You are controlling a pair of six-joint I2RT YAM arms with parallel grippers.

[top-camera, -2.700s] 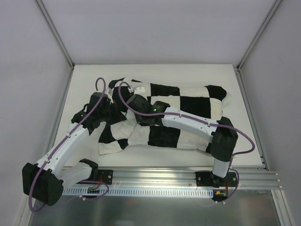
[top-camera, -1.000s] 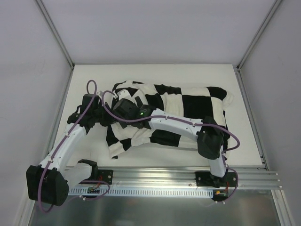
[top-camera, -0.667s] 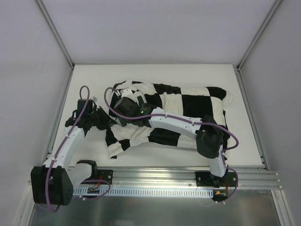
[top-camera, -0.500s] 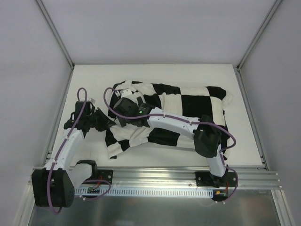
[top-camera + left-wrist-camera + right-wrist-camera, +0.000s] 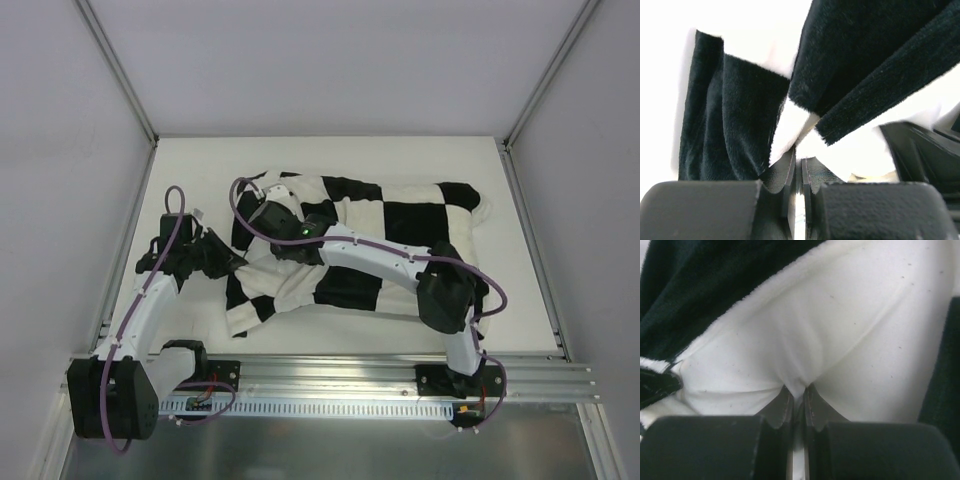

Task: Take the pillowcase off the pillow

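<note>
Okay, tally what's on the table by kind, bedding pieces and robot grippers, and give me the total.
pillowcase: 1
pillow: 1
grippers: 2 (left gripper, right gripper)
Total: 4

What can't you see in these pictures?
Right wrist view: only a patch of pillow shows; pillowcase and edges hide the rest.
Top view: pillowcase covers nearly all the pillow; right arm hides what it pinches.
Left wrist view: white glare top-left, table or cloth, cannot tell.
</note>
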